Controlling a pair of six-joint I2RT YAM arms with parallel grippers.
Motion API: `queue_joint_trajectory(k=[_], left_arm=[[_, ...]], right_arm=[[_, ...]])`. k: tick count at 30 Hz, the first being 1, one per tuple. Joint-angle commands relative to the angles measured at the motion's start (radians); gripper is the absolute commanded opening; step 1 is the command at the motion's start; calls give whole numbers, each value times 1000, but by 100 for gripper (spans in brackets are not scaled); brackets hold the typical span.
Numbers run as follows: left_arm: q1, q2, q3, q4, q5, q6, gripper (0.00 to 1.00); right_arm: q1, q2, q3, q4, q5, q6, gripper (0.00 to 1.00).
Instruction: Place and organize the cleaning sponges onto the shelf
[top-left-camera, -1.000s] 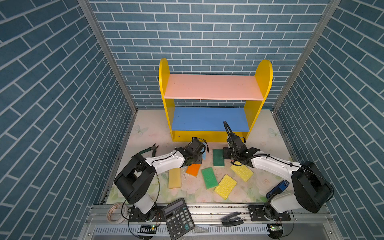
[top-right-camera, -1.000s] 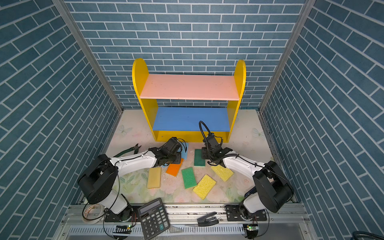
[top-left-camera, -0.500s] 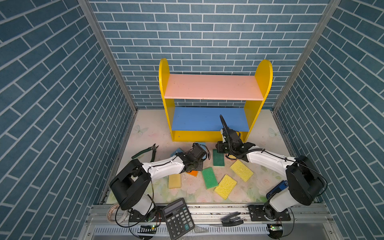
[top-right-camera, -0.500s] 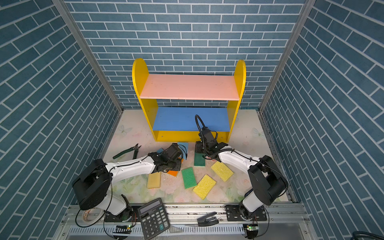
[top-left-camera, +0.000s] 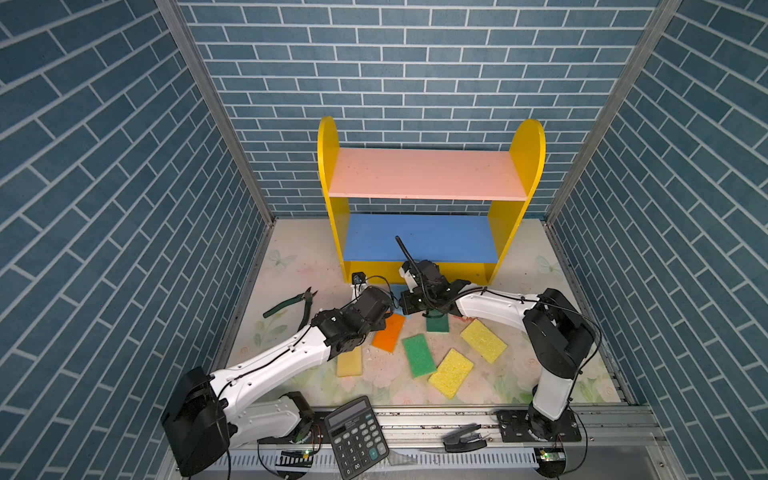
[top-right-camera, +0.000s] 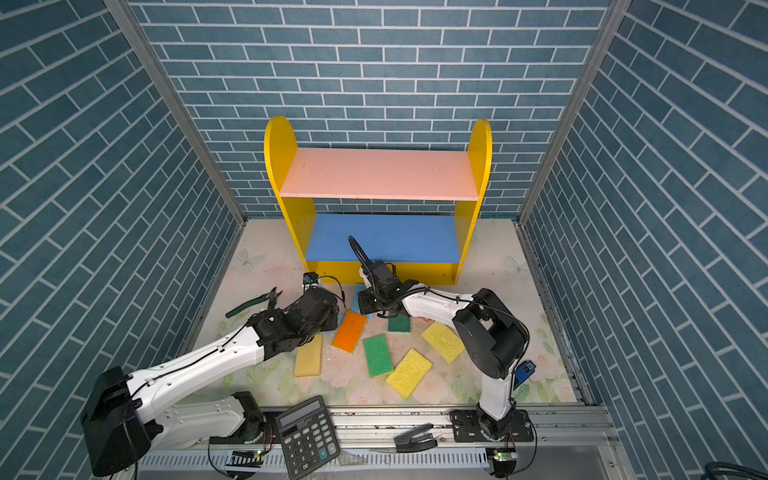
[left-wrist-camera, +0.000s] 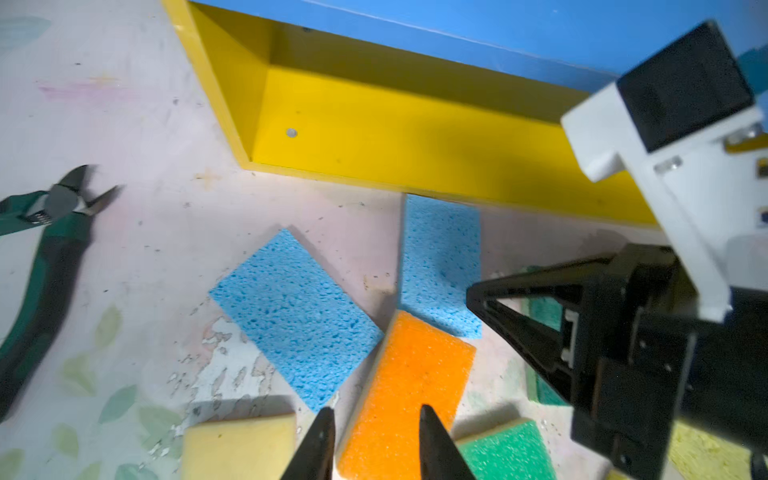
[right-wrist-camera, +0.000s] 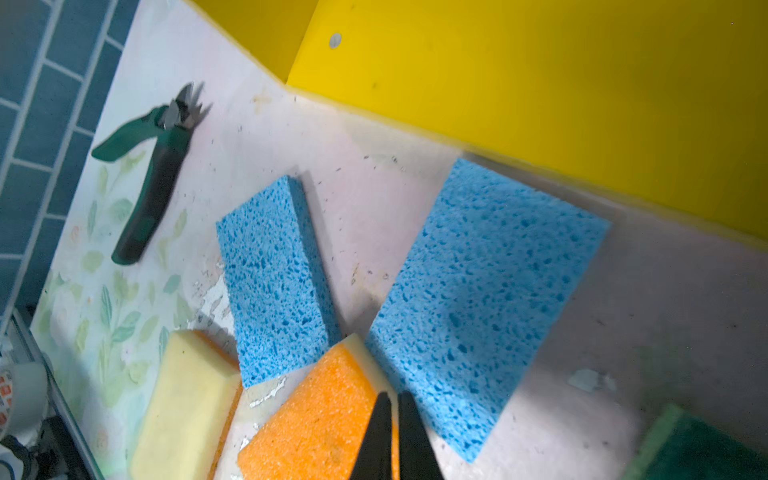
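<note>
Blue brick-patterned walls (top-left-camera: 104, 166) closed in a flowered table mat (top-left-camera: 286, 266), and at its back stood the shelf (top-left-camera: 428, 174), pink and blue boards bare, so I judged the sorting barely started. Every sponge I could see lay flat on the mat in front of it. An orange sponge (left-wrist-camera: 407, 390) sat in the middle with a slanted blue sponge (left-wrist-camera: 291, 316) just beside its corner. A second blue sponge (left-wrist-camera: 440, 262) had one end up against the shelf's yellow base. A pale yellow sponge (top-left-camera: 349, 361), a green sponge (top-left-camera: 419, 355) and a bright yellow sponge (top-left-camera: 451, 372) lay nearer the front. Both arms stretched low and forward, wrists tipped down, meeting over that crowded patch, presumably to start with the pieces nearest the shelf. The left gripper (left-wrist-camera: 376, 411) had its fingers parted astride the orange sponge's long edge, grasping nothing. The right gripper (right-wrist-camera: 392, 399) had its fingers pressed together, empty, where orange met blue. Green-handled cutters (top-left-camera: 291, 305) and a calculator (top-left-camera: 356, 440) lay apart.
</note>
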Motion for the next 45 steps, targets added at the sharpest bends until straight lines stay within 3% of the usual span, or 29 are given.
queue_joint_trajectory(k=[1,10,21,26,33,40,45], left_arm=[[41,-8,-34,-70,-51,-55,40],[81,-40,-70,-75,-58,-71,64],[111,-104,-103,-60,-77,-64,67],[111,-134,-119,-60,-77,-75,68],[116,-142,-119,-25,-106,-69,71],[125,-59,-103,23,-80,-63,71],[128,-9,-89,52,-61,-62,71]], right_arm=[[31,37,65,-92,-29,-93,8],[88,70,101,-190,-68,-145,8],[146,21,44,-222,-72,-165,8],[149,-38,7,-167,29,-122,4],[75,-13,111,-195,138,-138,4],[27,102,223,-250,103,-153,5],[32,156,243,-263,17,-142,5]])
